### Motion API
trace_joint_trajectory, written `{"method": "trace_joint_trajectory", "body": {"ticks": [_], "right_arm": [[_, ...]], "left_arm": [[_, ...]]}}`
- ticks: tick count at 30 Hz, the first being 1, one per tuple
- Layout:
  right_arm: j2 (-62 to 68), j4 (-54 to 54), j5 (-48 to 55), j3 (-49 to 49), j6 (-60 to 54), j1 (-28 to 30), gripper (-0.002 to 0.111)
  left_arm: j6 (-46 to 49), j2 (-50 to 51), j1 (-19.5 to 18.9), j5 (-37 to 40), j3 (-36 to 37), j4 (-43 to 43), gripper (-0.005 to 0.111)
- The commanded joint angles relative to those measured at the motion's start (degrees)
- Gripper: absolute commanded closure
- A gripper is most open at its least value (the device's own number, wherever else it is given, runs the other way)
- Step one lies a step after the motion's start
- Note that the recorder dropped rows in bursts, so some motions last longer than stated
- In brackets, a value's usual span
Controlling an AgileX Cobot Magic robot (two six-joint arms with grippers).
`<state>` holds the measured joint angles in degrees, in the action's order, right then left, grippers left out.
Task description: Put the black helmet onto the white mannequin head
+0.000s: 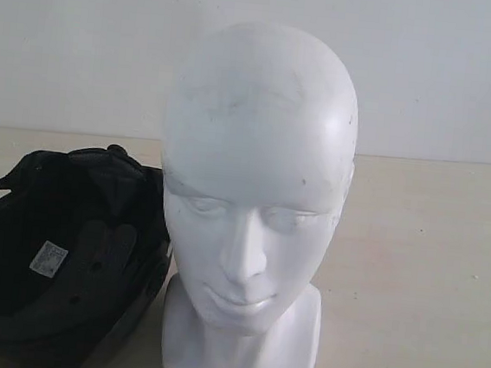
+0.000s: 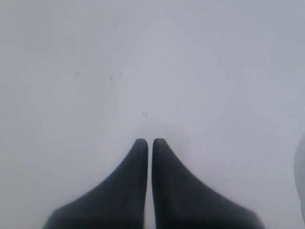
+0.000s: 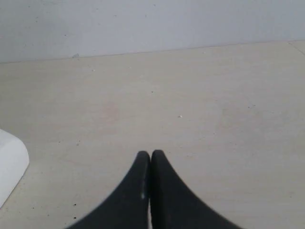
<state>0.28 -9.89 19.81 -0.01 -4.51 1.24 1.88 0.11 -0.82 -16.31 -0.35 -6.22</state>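
- Nothing has started, by the look of it: the helmet (image 1: 54,270) lies on the table (image 1: 419,279), open side up, with its dark lining and a small white label (image 1: 49,258) showing.
- The head (image 1: 257,150) stands upright mid-table, bare, facing the exterior camera. The helmet sits just beside its neck base, on the left of that view; I cannot tell whether they touch.
- Left gripper (image 2: 149,142): fingers drawn together with only a sliver between them, holding nothing, and only a blank pale surface ahead.
- Right gripper (image 3: 150,153): fingers pressed together, empty, low over bare table. A white corner (image 3: 9,164) at the frame edge is likely the head's base.
- Neither gripper shows in the exterior view, so both look well clear of the helmet.
- The step in hand, I'd judge, is the approach to the helmet.
- Next call: part the fingers, reach the helmet's rim, likely one gripper on each side, grip it, then lift, flip it lining-down and lower it over the crown.
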Motion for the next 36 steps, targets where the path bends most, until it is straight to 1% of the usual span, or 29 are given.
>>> {"method": "trace_joint_trajectory", "body": {"ticks": [1, 2, 4, 6, 8, 10, 14, 17, 20, 23, 30, 34, 36], "right_arm": [[-0.28, 0.14, -0.76, 0.01, -0.35, 0.24, 0.109], [-0.28, 0.14, -0.76, 0.01, -0.35, 0.24, 0.109], [-0.28, 0.14, -0.76, 0.01, -0.35, 0.24, 0.109], [-0.28, 0.14, -0.76, 0.01, -0.35, 0.24, 0.109], [-0.28, 0.14, -0.76, 0.01, -0.35, 0.24, 0.109], [-0.28, 0.14, -0.76, 0.01, -0.35, 0.24, 0.109], [-0.28, 0.14, -0.76, 0.01, -0.35, 0.24, 0.109], [-0.28, 0.14, -0.76, 0.01, -0.35, 0.24, 0.109], [-0.28, 0.14, -0.76, 0.01, -0.35, 0.24, 0.109], [-0.28, 0.14, -0.76, 0.01, -0.35, 0.24, 0.109], [-0.28, 0.14, -0.76, 0.01, -0.35, 0.24, 0.109], [-0.28, 0.14, -0.76, 0.01, -0.35, 0.24, 0.109], [-0.28, 0.14, -0.76, 0.01, -0.35, 0.24, 0.109]], "left_arm": [[1.22, -0.11, -0.21, -3.99, -6.46, 5.51, 0.102], [0.96, -0.11, -0.21, -0.3, -8.98, 6.22, 0.102], [0.04, 0.78, -0.21, 9.65, -13.94, 6.22, 0.102], [-0.07, 3.6, -0.21, 21.67, -19.21, 6.22, 0.102], [-0.07, 6.38, -0.21, 29.98, -22.82, 5.5, 0.102], [-0.07, 8.21, -0.21, 33.78, -25.01, 5.36, 0.102], [-0.07, 8.87, -0.21, 32.3, -25.37, 5.36, 0.102], [-0.07, 8.87, -0.21, 28.67, -25.37, 5.36, 0.102], [-0.07, 8.87, -0.21, 28.29, -25.37, 5.36, 0.102], [-0.07, 8.87, -0.21, 24.85, -25.37, 5.36, 0.102], [-0.07, 8.87, -0.21, 23.95, -25.37, 5.36, 0.102], [-1.0, 10.78, -0.21, 20.89, -25.58, 1.53, 0.102], [-1.0, 13.25, -0.21, 21.29, -27.25, 1.15, 0.102]]}}
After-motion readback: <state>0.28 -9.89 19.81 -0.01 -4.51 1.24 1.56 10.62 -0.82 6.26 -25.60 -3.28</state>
